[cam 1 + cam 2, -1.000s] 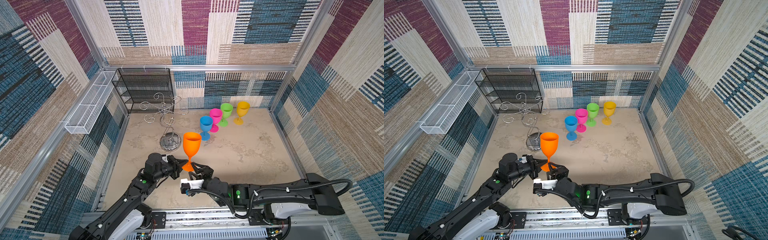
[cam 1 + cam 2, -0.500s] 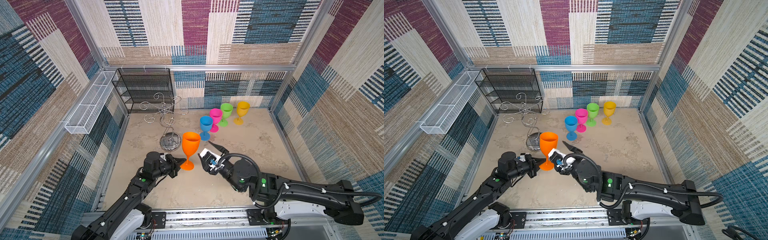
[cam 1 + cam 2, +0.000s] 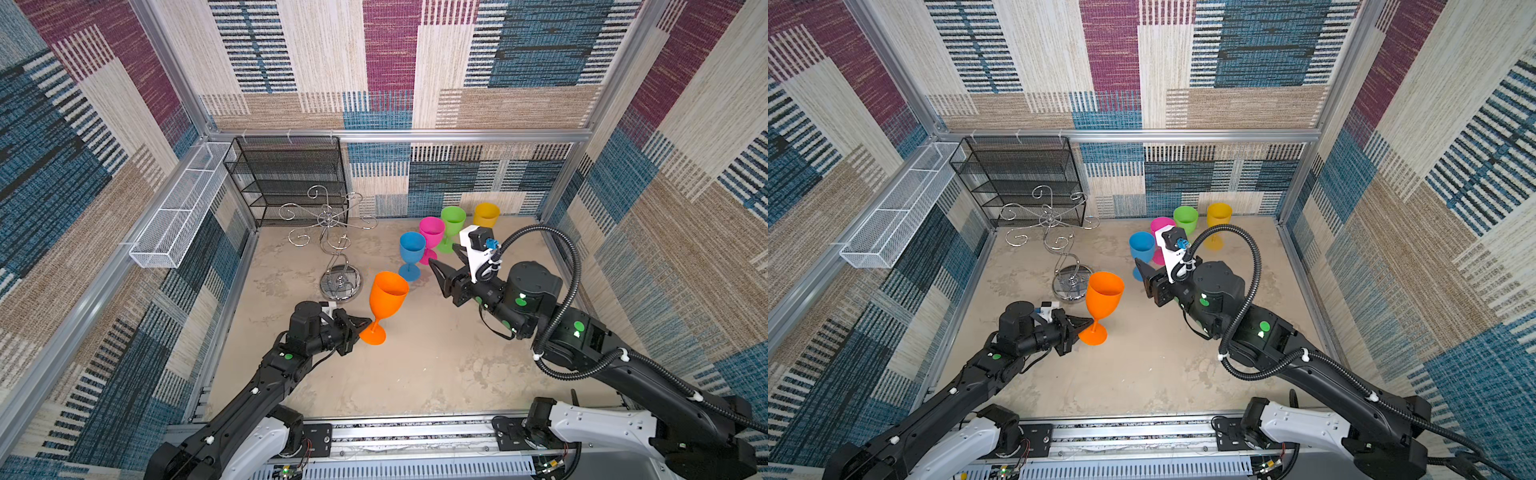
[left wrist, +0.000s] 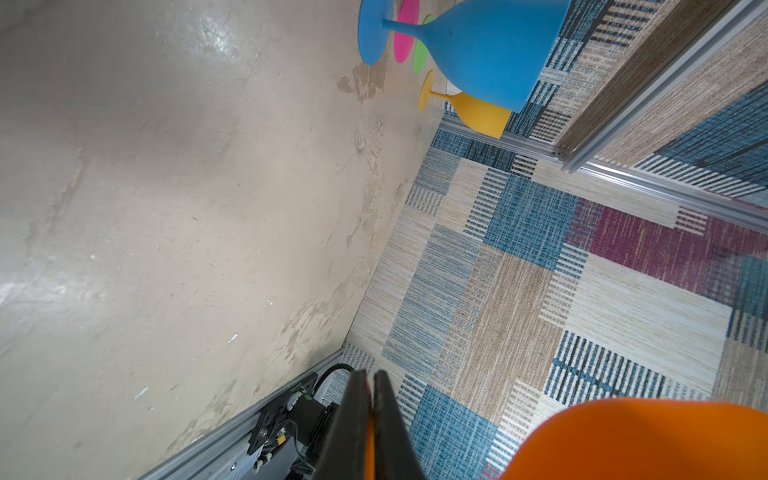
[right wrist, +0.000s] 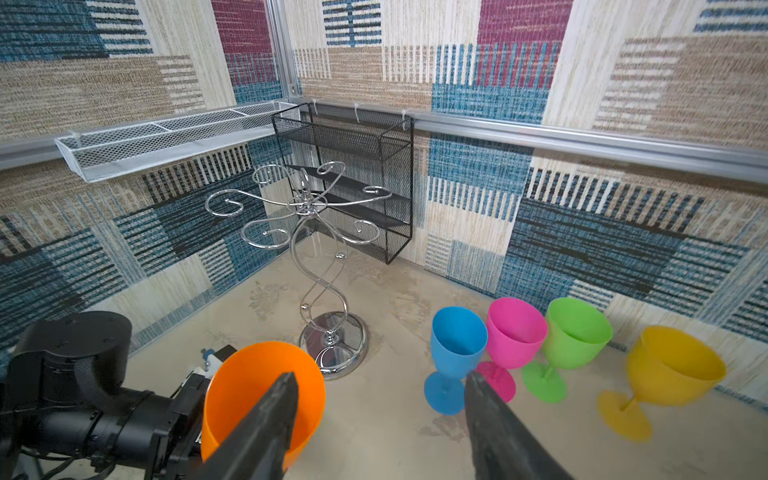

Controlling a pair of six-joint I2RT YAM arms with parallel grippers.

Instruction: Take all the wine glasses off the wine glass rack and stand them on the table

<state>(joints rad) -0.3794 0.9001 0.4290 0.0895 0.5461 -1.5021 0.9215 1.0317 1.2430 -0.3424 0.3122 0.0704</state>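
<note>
- Beige tabletop: left gripper looks pinched shut on the foot of the orange wine glass.
- Glass is off the wine glass rack, just beside its base; rack arms bare.
- Right gripper spread, empty, beyond the glass from the rack.
- Keep hold, the glass is in the air; don't tip it.

Black mesh shelf, white mesh basket

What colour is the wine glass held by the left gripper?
The wine glass is orange, clearest in a top view.
</note>
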